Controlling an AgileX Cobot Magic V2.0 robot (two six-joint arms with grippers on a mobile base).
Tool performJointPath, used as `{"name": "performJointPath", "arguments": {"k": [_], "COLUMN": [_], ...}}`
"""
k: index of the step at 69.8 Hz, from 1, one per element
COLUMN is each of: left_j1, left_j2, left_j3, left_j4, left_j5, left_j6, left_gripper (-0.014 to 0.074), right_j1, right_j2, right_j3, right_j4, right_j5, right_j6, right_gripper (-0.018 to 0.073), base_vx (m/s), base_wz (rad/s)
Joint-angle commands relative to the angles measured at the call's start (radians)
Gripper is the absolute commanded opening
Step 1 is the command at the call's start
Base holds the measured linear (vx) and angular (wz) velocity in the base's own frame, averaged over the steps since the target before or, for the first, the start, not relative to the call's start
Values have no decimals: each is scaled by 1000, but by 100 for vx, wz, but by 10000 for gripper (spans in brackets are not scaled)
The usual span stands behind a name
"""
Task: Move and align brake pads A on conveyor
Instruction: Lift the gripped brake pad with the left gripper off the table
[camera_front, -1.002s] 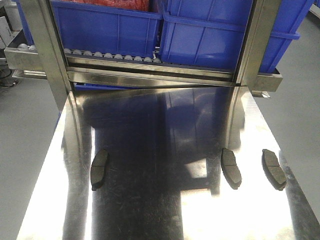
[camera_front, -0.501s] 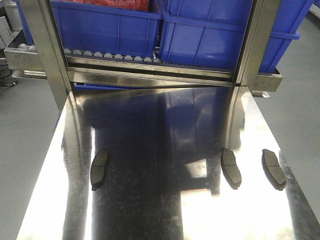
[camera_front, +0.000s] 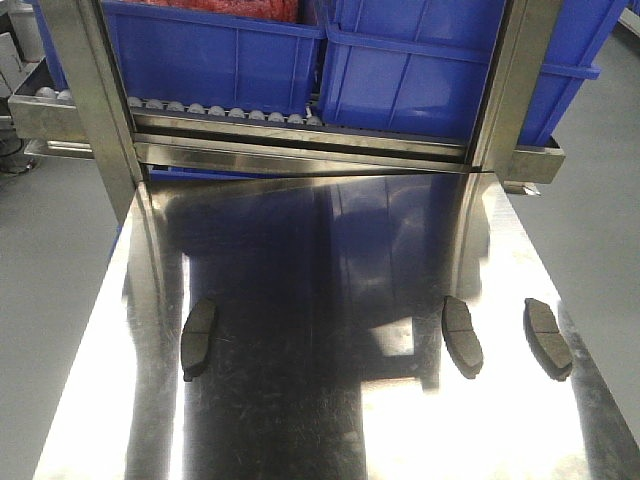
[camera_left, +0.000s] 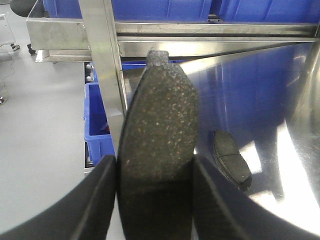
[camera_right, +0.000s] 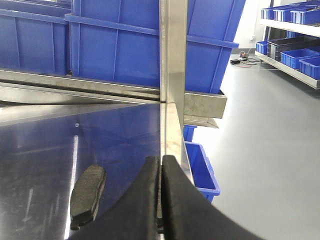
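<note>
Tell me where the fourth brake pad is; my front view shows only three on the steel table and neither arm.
Observer: In the left wrist view, the left claw is shut on the fourth brake pad.
Operator: And the other side?
Observer: The right claw is shut, fingers together, holding nothing.
Operator: Anything near it?
Observer: One loose brake pad lies on the steel table beside it.

Bright glare on steel tabletop (camera_front: 420, 430); dark central shadow.
</note>
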Motion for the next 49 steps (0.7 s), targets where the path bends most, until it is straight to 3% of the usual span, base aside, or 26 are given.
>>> {"name": "performJointPath", "arguments": {"k": [1,30,49], "left_j1": [-3,-3,-3], "left_j2": [2,2,2], "left_j3": [-27,-27,-27], "left_j4": [-19,-19,-19], "left_j5": [-95,-95,-95], "left_j6": [-8,-8,-8], "left_gripper": [104,104,104], "right_j1": [-7,-7,-7], "right_j2": [-13,-11,271], "right_j3": [21,-3,-351], "right_j4": [-2,-2,-36], "right_j5": [-71,-82,116], "right_j6": [0,0,-6], "right_gripper": [-3,-3,-3], "base_vx": [0,0,0], "base_wz": [0,0,0]}}
